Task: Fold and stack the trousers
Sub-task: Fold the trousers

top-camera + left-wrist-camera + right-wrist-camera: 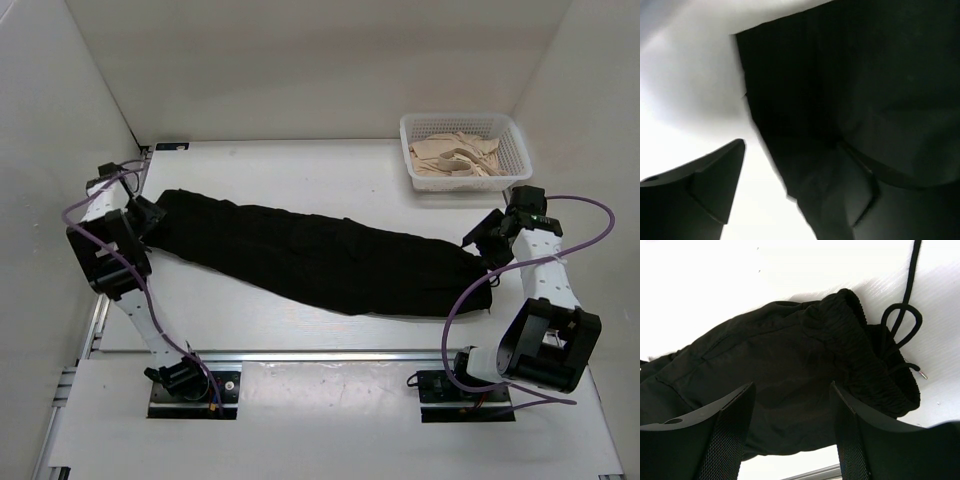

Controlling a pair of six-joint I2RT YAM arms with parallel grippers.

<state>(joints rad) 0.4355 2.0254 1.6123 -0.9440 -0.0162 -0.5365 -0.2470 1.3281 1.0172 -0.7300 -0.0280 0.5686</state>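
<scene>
Trousers [320, 255], black, lie in one long band across the table [300, 170] from left to right. The left gripper [790, 145] sits at their left end, jaws spread. The right gripper [792, 385] hovers over the waistband [865, 360] end, jaws spread, pinching nothing.

No legible text, label, brand or number in any view. Trousers [320, 262] and basket [516, 150] carry no readable marks.
</scene>
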